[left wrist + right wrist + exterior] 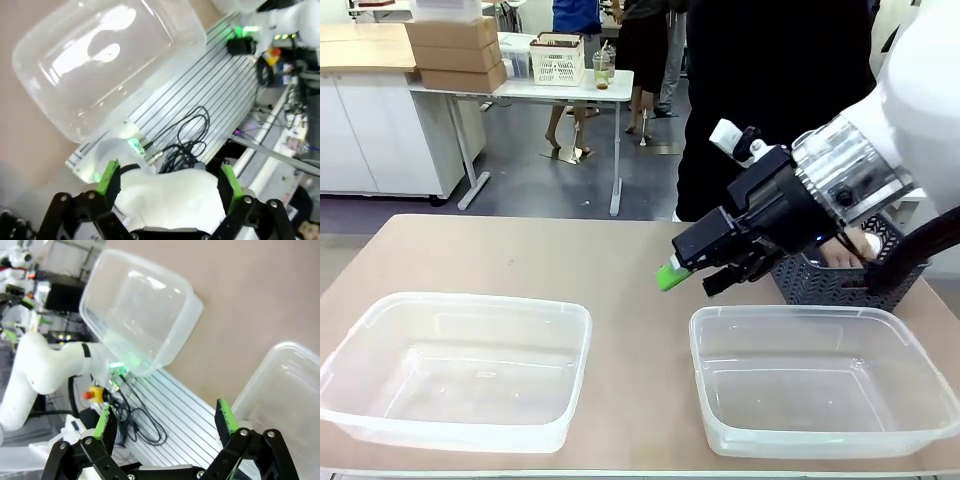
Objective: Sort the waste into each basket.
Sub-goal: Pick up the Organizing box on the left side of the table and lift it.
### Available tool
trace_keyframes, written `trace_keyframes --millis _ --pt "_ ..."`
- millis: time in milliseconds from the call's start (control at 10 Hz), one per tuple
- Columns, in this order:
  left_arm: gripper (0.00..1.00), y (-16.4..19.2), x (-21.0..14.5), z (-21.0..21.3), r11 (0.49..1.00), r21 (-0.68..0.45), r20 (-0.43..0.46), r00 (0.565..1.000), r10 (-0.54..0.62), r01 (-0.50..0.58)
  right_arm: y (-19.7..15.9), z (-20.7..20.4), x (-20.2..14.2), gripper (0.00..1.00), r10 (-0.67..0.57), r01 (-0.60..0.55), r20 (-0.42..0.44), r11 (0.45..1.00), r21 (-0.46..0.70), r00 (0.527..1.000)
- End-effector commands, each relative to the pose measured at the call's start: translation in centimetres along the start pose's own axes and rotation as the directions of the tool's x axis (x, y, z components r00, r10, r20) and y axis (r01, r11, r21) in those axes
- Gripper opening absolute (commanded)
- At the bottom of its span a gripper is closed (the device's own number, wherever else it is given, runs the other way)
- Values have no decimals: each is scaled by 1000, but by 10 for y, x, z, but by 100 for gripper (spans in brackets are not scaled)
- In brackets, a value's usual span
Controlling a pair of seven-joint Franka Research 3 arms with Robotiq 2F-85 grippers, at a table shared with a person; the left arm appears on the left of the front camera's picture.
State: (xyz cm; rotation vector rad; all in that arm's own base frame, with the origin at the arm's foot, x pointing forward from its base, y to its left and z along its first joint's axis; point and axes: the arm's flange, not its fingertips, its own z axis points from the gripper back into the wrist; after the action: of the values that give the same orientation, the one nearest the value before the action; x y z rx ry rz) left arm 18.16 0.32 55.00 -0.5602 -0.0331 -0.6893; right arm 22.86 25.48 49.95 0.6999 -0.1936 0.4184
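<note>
Two clear plastic baskets stand on the tan table, the left basket and the right basket, both with nothing in them. The waste is out of view. My right gripper hangs open above the table, just beyond the right basket's far left corner, nothing between its green pads. In the right wrist view the right gripper looks down at the left basket and a corner of the right basket. My left gripper is open and holds nothing, over the table's near edge, with a clear basket ahead.
A dark grey slotted basket stands behind the right basket, with a person's hand reaching into it. The person in black stands at the far side. A ribbed metal rail with cables runs along the near edge.
</note>
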Motion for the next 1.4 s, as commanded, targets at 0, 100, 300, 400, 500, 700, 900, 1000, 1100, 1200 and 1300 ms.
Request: trace_keyframes --millis 0,100,300,400,500,700,900,1000,1100,1200,1300 --pt "100 -8 -3 -3 1000 17 -27 999 -25 25 2 -7 -2 100 14 -14 -19 1000 5 1000" --pt "100 9 14 -22 977 169 -28 991 134 -127 32 -45 5 100 0 -22 -155 990 -142 988" --pt "100 54 13 -51 800 428 128 905 407 -420 101 -130 29 100 -196 101 -241 929 -357 951" --pt "100 64 8 -52 758 461 163 884 439 -461 110 -145 32 100 -227 111 -226 895 -431 947" --pt "100 80 -2 -55 689 512 249 856 453 -514 119 -165 36 100 -204 69 -237 876 -478 950" --pt "100 63 28 8 796 451 199 915 351 -403 112 -152 -5 100 -143 54 -220 929 -366 965" --pt "100 78 26 9 771 437 218 886 409 -463 114 -165 14 100 -161 52 -218 899 -435 963" --pt "100 80 36 -12 758 471 230 893 388 -451 117 -178 22 100 -229 139 -152 882 -450 961" --pt "100 91 38 -33 737 497 233 889 395 -458 113 -192 31 100 -320 245 -98 859 -449 942" --pt "100 104 36 -55 707 530 191 878 438 -468 106 -208 41 100 -393 326 -45 816 -477 918" --pt "100 114 34 -77 717 528 164 883 440 -455 98 -223 49 100 -449 382 -18 781 -494 893"
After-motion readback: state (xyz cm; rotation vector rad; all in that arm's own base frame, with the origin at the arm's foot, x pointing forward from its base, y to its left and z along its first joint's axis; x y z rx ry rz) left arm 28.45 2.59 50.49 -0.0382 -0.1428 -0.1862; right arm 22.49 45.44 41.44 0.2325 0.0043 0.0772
